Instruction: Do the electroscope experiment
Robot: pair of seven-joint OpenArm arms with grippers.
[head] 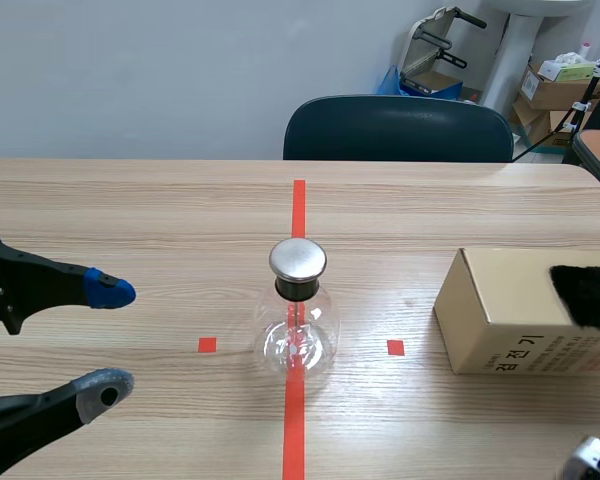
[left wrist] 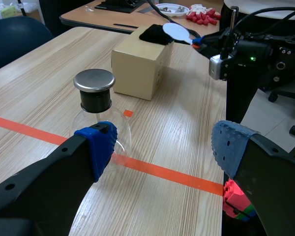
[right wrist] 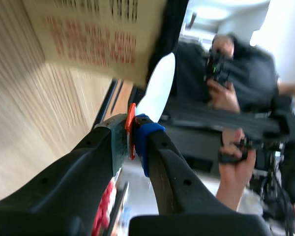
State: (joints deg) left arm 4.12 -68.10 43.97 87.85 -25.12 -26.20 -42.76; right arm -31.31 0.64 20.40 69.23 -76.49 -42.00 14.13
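The electroscope, a clear glass flask (head: 298,335) with a round metal cap (head: 298,259), stands on the red tape line at the table's middle. My left gripper (head: 108,340) is open to its left, with nothing between the fingers. In the left wrist view the flask (left wrist: 96,115) stands just ahead of one blue pad (left wrist: 101,142). A cardboard box (head: 515,310) lies at the right with a black cloth (head: 588,292) on top. My right gripper (right wrist: 132,133) is shut on the orange handle of a white paddle (right wrist: 156,86), whose blade (left wrist: 177,32) is beside the cloth (left wrist: 156,34).
A dark chair (head: 398,128) stands at the table's far edge. The table's right edge is close beyond the box (left wrist: 140,66), with the right arm's base (left wrist: 258,54) beside it. Another table (left wrist: 113,19) with small red pieces lies behind. A person (right wrist: 236,69) stands off the table.
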